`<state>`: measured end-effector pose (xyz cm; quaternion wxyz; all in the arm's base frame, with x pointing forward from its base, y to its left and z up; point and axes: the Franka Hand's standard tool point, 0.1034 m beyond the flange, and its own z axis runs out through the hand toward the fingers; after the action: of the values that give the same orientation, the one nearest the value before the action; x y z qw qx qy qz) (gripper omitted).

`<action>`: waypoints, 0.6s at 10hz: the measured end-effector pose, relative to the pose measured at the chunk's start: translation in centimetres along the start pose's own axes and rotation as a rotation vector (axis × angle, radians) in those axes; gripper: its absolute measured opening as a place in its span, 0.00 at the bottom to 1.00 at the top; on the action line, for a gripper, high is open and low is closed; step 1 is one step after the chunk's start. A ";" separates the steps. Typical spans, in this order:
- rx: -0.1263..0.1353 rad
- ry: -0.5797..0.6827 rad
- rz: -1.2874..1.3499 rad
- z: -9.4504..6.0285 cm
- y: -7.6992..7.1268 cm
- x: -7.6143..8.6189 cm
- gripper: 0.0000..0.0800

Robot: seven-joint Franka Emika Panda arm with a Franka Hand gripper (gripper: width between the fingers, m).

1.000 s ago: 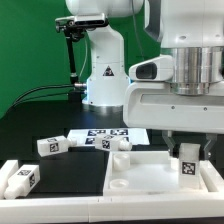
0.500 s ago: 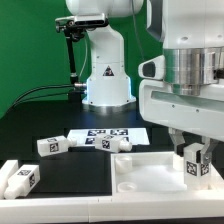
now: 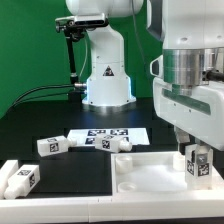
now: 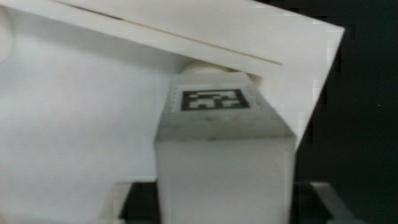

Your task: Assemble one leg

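My gripper (image 3: 192,142) is shut on a leg (image 3: 197,165), a short white block with a black-and-white tag, and holds it upright over the right end of the large white tray-like piece (image 3: 150,176). In the wrist view the leg (image 4: 221,140) runs out from between the jaws of the gripper (image 4: 222,206), its tagged far end at a corner of the tray (image 4: 107,110). I cannot tell whether the leg touches the tray. Three more legs lie loose: one (image 3: 50,146) on the black table, one (image 3: 22,178) at the front left, one (image 3: 121,144) by the tray's back edge.
The marker board (image 3: 103,135) lies flat behind the tray. The arm's white base (image 3: 106,75) stands at the back centre, with a black stand and cables (image 3: 72,55) on the exterior view's left. A green wall closes the back.
My gripper has turned with the leg in it, over the tray's right end. The loose legs have not moved.
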<state>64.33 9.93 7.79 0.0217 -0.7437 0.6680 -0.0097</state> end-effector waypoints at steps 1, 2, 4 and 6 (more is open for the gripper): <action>-0.002 -0.011 0.083 0.0 0.1 0.0 0.36; -0.004 -0.024 0.217 0.0 0.2 -0.1 0.36; 0.017 -0.044 0.401 0.0 0.4 -0.2 0.36; 0.019 -0.051 0.497 0.0 0.5 -0.1 0.36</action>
<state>63.81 9.99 7.78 0.0473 -0.5565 0.8294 0.0086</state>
